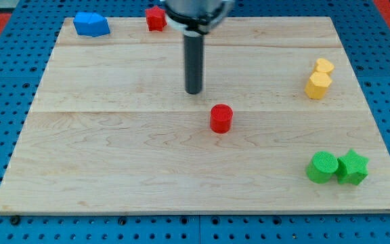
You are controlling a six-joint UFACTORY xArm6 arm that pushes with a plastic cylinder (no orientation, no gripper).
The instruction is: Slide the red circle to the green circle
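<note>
The red circle (221,118) is a short red cylinder near the middle of the wooden board (114,169). The green circle (322,167) stands at the view's lower right, touching a green star (352,167) on its right. My tip (193,91) is on the board just up and to the left of the red circle, a small gap apart from it. The dark rod rises to the arm at the view's top.
A blue block (91,24) lies at the top left corner. A second red block (156,18) sits at the top edge, left of the rod. Two yellow blocks (319,78) touch each other at the right side.
</note>
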